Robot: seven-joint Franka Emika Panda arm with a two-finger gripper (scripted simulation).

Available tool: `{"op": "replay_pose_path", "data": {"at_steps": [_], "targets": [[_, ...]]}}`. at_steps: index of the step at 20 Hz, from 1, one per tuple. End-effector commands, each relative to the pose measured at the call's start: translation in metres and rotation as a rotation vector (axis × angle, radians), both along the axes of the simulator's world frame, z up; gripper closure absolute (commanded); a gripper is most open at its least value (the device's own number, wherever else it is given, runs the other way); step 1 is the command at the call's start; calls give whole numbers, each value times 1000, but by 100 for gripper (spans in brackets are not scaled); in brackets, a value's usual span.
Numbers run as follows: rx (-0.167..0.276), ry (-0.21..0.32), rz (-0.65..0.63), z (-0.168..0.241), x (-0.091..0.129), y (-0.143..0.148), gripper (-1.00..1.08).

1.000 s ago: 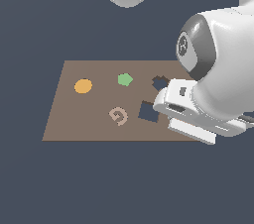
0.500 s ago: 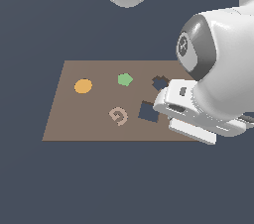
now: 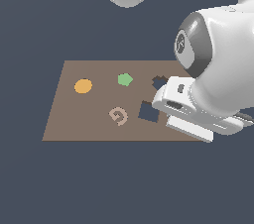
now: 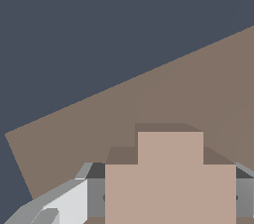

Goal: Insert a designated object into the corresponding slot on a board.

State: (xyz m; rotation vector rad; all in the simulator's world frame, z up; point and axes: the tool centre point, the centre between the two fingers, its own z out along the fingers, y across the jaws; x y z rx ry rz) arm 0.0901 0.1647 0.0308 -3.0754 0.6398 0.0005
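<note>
Tan and stepped like a cross, the piece (image 4: 170, 178) sat clamped between the gripper (image 4: 170, 196) fingers (image 4: 64, 203), which pressed against its sides, above the brown board (image 3: 89, 114). The cross-shaped slot (image 3: 158, 82) lay partly hidden behind the arm in the exterior view. If the lobes were turned off the slot's outline, the piece would likely jam on the rim instead of seating.

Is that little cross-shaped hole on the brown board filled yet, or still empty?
Still empty: the slot shows dark on the board, while the beige cross piece sits between the hand's fingers.
</note>
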Motion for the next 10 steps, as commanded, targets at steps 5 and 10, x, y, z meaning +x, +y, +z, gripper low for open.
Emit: {"op": "replay_pose_path", "data": {"at_steps": [5,10], "targets": [[0,0,-47,1,-14,-8,108],[0,0,-109,3,-32,-17,108]]}}
